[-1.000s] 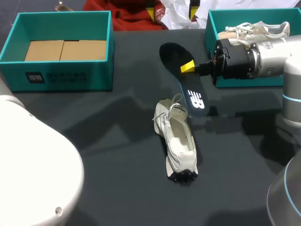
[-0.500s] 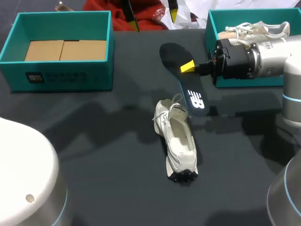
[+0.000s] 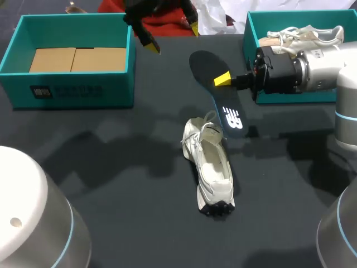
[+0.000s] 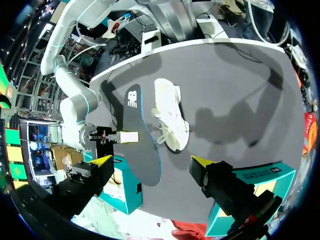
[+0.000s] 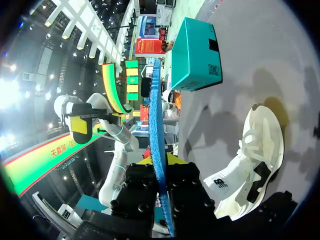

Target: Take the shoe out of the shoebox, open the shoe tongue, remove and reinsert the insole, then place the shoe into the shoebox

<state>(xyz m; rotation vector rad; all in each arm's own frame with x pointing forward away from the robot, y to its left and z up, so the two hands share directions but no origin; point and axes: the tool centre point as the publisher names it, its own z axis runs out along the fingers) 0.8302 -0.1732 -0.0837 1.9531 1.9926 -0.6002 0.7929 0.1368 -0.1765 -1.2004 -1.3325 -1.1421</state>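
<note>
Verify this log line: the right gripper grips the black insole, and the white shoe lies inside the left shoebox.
Not quite: the right gripper grips the black insole, but the white shoe lies on the table, outside the left shoebox. The head view shows it.

Left gripper [image 3: 173,37] farther left than a second ago, closer to the left-hand shoebox [image 3: 67,92].
</note>
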